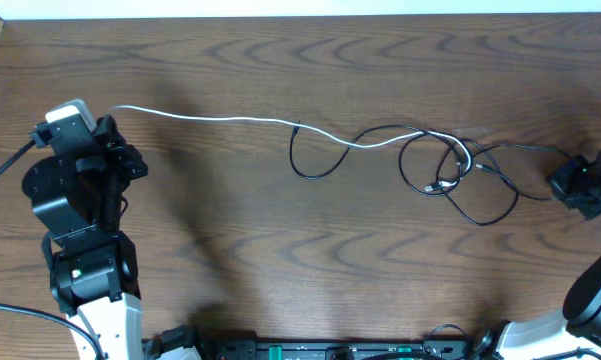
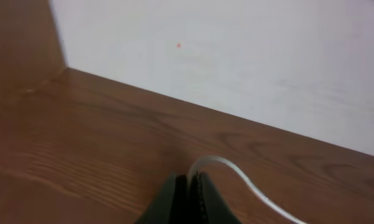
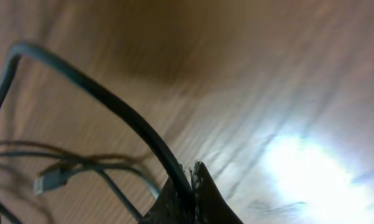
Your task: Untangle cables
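Tangled cables (image 1: 230, 120) span table (image 1: 280, 250) — nearly edge-to-edge.

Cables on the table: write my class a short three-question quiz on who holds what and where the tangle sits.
1. True or false: the left gripper is shut on the end of the white cable.
2. Fill in the blank: the right gripper pinches a ___ cable.
3. Choose one: in the overhead view, the knot of loops lies (A) beside the left gripper, (B) nearer the right gripper, (C) off the table.

Key
1. True.
2. Black: the black cable runs straight into its closed fingers.
3. B.
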Controlling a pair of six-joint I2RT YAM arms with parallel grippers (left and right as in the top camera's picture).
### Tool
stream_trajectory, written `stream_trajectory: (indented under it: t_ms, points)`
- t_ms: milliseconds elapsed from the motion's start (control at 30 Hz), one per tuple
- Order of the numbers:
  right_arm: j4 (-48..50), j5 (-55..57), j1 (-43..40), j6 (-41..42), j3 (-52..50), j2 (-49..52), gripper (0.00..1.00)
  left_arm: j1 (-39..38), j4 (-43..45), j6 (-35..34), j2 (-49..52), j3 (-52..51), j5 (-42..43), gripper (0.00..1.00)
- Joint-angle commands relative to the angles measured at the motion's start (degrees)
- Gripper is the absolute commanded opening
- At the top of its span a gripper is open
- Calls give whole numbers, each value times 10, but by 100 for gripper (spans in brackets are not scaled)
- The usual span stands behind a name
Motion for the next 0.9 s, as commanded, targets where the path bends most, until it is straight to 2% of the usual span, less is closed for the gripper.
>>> stream_trajectory:
  t_ms: [0,200,367,400,433,467,500,600,867]
  points:
    - [1,-41,42,-36,-1,2,1,2,-3,-6,2,21,74,8]
    - [5,-74,147,-101,-1,2,1,2,-9,-6,2,21,163,8]
    - [10,-73,239,-155,-1,2,2,2,-9,-6,2,21,183,8]
    - [9,-69,254,-171,-1,2,8,2,-10,-6,2,21,187,8]
    - [8,-55,266,-177,-1,2,34,2,-10,-6,2,21,195,8]
    - [5,-31,278,-168,-1,2,72,2,-9,-6,2,21,206,7]
    - [4,-10,285,-158,-1,2,92,2,-10,-6,2,21,214,8]
    - [4,40,302,-134,-1,2,99,1,-11,-6,2,21,238,8]
    - [65,36,306,-146,-1,2,99,-10,-16,-15,2,21,264,8]
